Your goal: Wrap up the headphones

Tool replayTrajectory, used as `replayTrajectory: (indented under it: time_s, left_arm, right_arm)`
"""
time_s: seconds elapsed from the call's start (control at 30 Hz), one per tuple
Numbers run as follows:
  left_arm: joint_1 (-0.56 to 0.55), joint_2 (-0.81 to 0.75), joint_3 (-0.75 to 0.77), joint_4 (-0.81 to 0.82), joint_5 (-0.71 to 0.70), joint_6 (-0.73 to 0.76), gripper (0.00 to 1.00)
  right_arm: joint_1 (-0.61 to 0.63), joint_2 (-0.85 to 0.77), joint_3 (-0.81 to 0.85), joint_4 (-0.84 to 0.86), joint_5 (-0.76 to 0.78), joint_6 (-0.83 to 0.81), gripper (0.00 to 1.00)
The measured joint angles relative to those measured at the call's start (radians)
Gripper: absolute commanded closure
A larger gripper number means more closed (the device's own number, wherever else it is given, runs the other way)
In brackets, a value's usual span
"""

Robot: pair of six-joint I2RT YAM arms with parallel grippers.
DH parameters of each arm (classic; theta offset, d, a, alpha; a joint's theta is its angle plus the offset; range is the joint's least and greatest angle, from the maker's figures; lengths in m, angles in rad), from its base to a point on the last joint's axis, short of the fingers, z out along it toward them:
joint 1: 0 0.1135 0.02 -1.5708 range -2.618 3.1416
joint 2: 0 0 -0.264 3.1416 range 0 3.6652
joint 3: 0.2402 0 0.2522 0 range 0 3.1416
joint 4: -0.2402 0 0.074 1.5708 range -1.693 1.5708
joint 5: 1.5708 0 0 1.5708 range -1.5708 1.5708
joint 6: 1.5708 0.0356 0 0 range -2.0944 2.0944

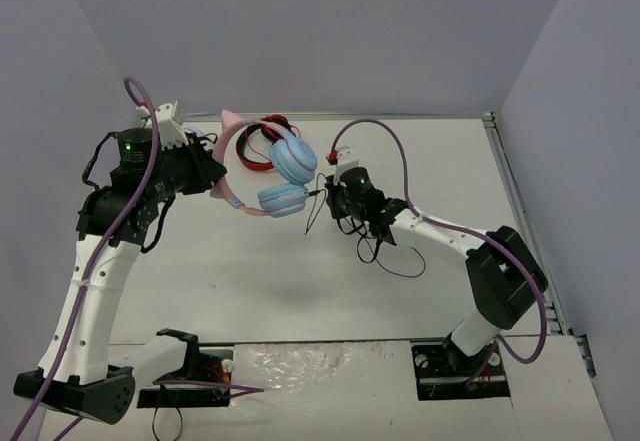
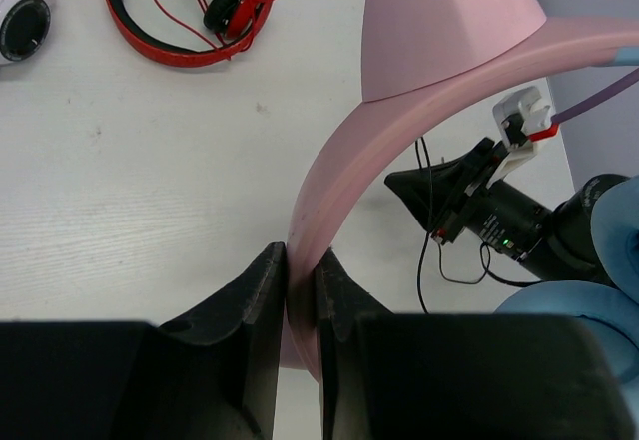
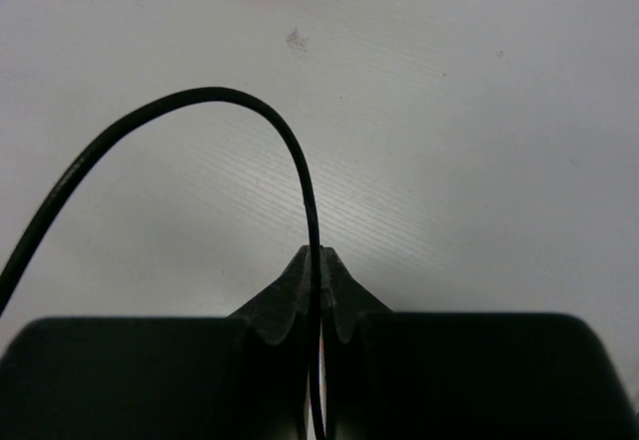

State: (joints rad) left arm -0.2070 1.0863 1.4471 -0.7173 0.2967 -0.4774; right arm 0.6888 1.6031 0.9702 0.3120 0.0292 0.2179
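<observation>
Left fingers (image 2: 274,272) are pressed almost together on the pink headband (image 2: 339,171), one on each face of the band with no gap showing. They hold the headphones (image 1: 293,159) above the bench (image 1: 250,281), over its far-left part and not far from the far edge. One cat ear (image 2: 439,21) stands out from the band just beyond the grip. The two light blue ear cups (image 1: 283,199) hang on the side toward the middle of the bench; the lower one does not touch the surface.

Right fingers (image 3: 298,282) are shut tight on the thin black cable (image 3: 215,90), which runs up between their tips and bends over in an arc to one side, clear of the bench. This grip sits just beside the lower ear cup, near the middle of the bench. More of the cable lies in loose loops on the bench under the right arm.

Red-and-black headphones (image 2: 232,6) lie flat near the far edge, behind the lifted pair. Black-and-white headphones (image 2: 20,26) lie apart from them, only partly in the left wrist view.
</observation>
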Motion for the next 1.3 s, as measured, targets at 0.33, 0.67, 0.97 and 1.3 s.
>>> replayTrajectory:
  time_s: [0.33,0.67,0.97,1.3]
  left_arm:
    - [0.000,0.012,-0.049,-0.043,0.068,0.068,1.00]
    - [0.000,0.011,-0.110,-0.060,0.131,0.119,1.00]
    - [0.000,0.008,-0.173,-0.058,0.153,0.134,1.00]
    - [-0.002,0.022,-0.202,-0.066,0.152,0.145,1.00]
  right_arm:
    - [0.000,0.041,0.223,-0.168,0.000,-0.048,1.00]
    - [-0.001,0.112,0.305,-0.276,0.000,-0.091,1.00]
    - [-0.001,0.129,0.376,-0.328,0.006,-0.112,1.00]
    - [-0.001,0.130,0.432,-0.371,0.011,-0.124,1.00]
